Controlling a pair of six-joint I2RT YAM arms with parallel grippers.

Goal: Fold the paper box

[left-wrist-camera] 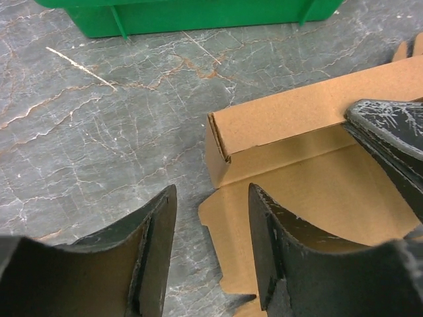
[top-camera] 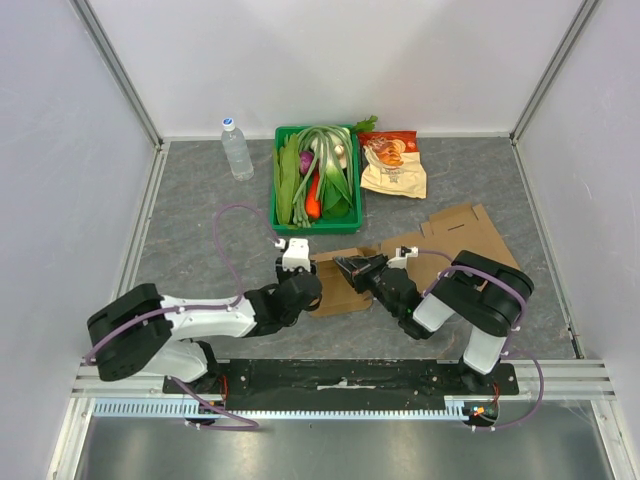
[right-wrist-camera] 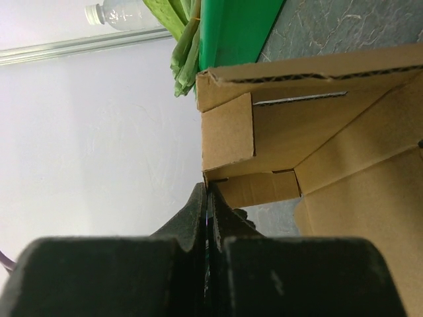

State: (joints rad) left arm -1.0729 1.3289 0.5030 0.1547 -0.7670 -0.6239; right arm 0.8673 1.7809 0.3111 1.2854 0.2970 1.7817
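The paper box (top-camera: 455,238) is a brown cardboard blank lying flat on the grey table, with its left end partly folded. One side wall (left-wrist-camera: 284,122) stands up there and ends in a raised corner. My left gripper (left-wrist-camera: 211,224) is open over the box's left edge, holding nothing. Its right finger (left-wrist-camera: 284,251) hangs above a flat flap (left-wrist-camera: 231,231) and its left finger (left-wrist-camera: 155,251) above bare table. My right gripper (right-wrist-camera: 207,188) is shut, its tips pressed against the edge of the raised wall (right-wrist-camera: 228,135), away from its corner. From above, the left gripper is at the box's left end (top-camera: 335,280) and the right one further along the wall.
A green bin (top-camera: 352,205) of vegetables stands just behind the box. A water bottle (top-camera: 236,148) is at the back left and a snack bag (top-camera: 393,165) at the back right. White walls enclose the table and a metal rail (top-camera: 340,385) runs along the near edge.
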